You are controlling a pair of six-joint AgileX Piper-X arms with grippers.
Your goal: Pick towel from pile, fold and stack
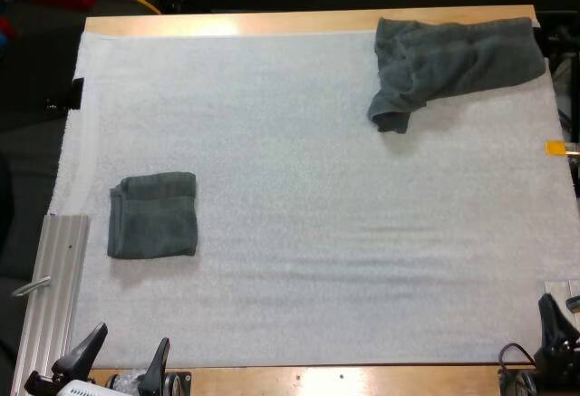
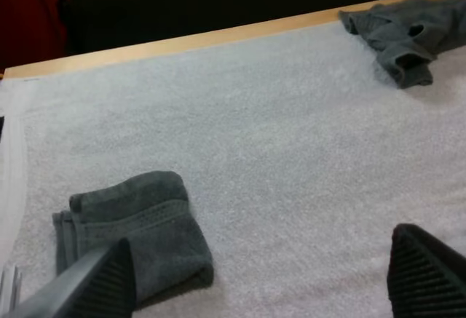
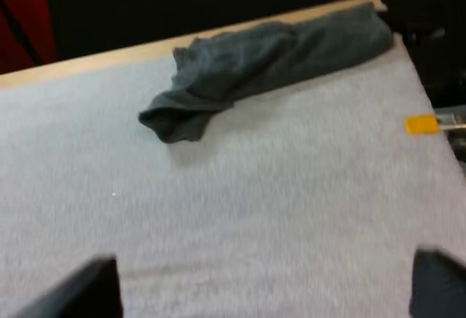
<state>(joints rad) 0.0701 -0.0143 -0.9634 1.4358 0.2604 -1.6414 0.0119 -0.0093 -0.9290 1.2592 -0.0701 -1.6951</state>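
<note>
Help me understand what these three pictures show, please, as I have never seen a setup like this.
This is a robot with two arms, each ending in a two-fingered gripper. The high view looks down from behind the arms over a wooden table covered by a white mat. The other two pictures come from cameras riding on each wrist, so the big dark fingers in them are that arm's own. On the mat lie a folded towel toward the left and a crumpled towel at the far right corner. The left gripper and the right gripper are both open near the front edge, holding nothing.
</note>
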